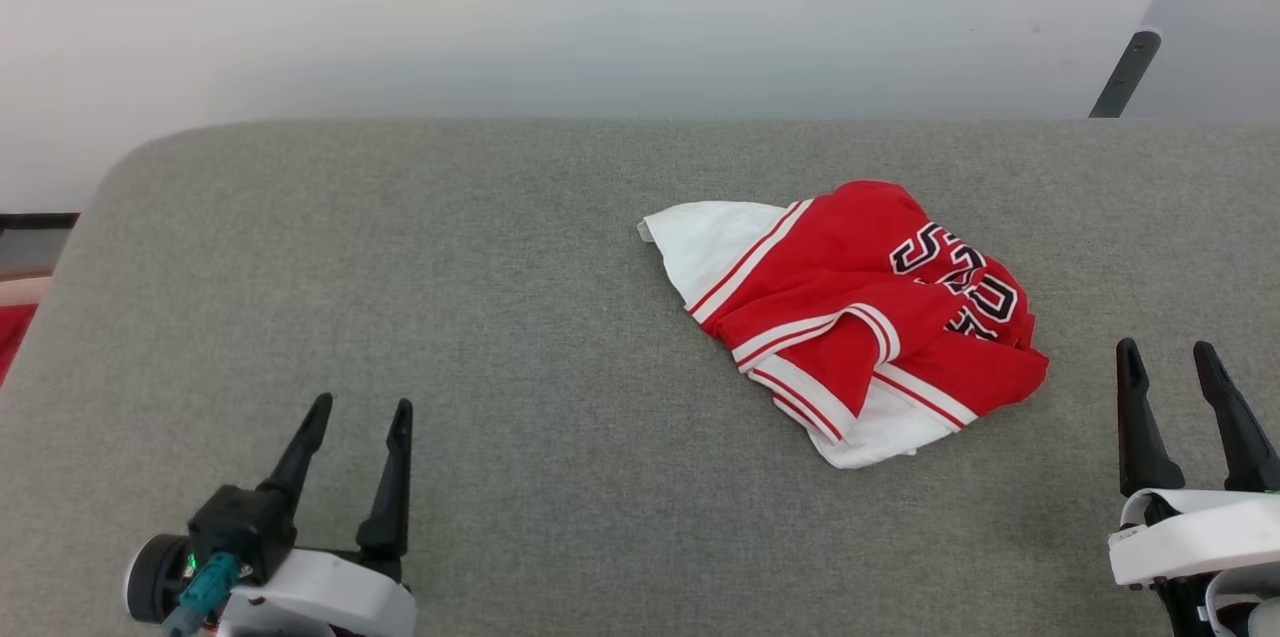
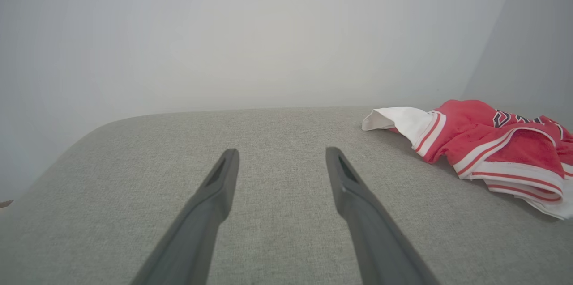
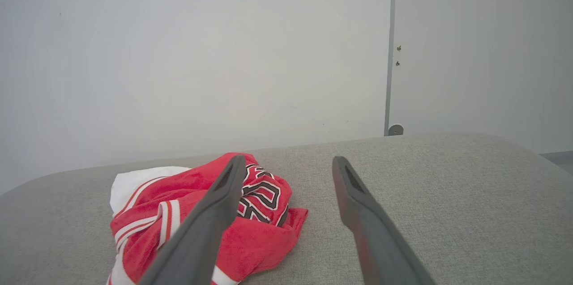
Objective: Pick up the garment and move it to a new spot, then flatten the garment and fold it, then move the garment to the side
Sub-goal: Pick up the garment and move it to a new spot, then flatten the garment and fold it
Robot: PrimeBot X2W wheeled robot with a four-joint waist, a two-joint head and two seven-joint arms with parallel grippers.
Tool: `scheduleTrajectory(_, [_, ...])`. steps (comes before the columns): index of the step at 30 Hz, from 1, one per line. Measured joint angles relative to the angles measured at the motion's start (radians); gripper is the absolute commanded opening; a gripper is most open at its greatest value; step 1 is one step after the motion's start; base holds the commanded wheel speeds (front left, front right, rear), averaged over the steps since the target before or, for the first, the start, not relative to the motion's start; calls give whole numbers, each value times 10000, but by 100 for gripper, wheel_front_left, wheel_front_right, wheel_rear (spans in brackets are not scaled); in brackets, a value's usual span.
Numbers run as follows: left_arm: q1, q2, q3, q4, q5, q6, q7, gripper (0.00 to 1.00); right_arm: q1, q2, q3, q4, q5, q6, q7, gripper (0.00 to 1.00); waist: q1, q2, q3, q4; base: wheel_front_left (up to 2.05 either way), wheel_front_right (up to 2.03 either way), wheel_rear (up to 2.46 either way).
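The garment [image 1: 850,317] lies crumpled in a heap on the grey padded surface [image 1: 450,267], right of centre: red cloth, white sleeves, striped trim, black outlined letters partly showing. My left gripper [image 1: 362,405] hovers open near the front left, far from the heap, nothing between its fingers. The garment [image 2: 483,146] appears at the right of the left wrist view, beyond my open left gripper [image 2: 282,155]. My right gripper [image 1: 1170,352] stands open at the front right, just right of the heap. In the right wrist view the garment [image 3: 264,231] lies left of and behind my open right gripper [image 3: 288,162].
A pale wall [image 1: 600,7] rises behind the padded surface, whose rounded far-left corner [image 1: 150,152] drops away. A dark slanted post [image 1: 1125,72] stands at the back right. A bit of red cloth [image 1: 12,332] shows off the left edge, below the surface.
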Motion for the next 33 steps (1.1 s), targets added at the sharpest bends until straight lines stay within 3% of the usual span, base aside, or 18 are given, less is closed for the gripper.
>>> scheduleTrajectory(9, [-187,-374,79,384,196,-598,0,100,-27,56,17,15,-12,0,-44,100,0,0,60,32,0,0,0])
scheduleTrajectory(16, [-3349,290,-1444,1047,378,-1097,1170,100,-458,215,251,-77,8,0,-73,100,1,0,473,-39,0,0,0])
scheduleTrajectory(20, [-5718,865,-2961,1377,-353,-1147,2556,100,-921,364,489,-77,65,0,-90,100,0,0,826,-312,0,0,0])
scheduleTrajectory(27, [-9118,1492,-5653,2847,-3808,-1168,6794,100,-1717,874,736,-4,215,-2,-134,100,0,0,1634,-1048,0,0,0])
scheduleTrajectory(33, [-11062,1804,-6696,3996,-6153,-1160,9833,100,-2144,1267,838,-113,290,0,-134,100,1,0,2360,-1814,0,0,0])
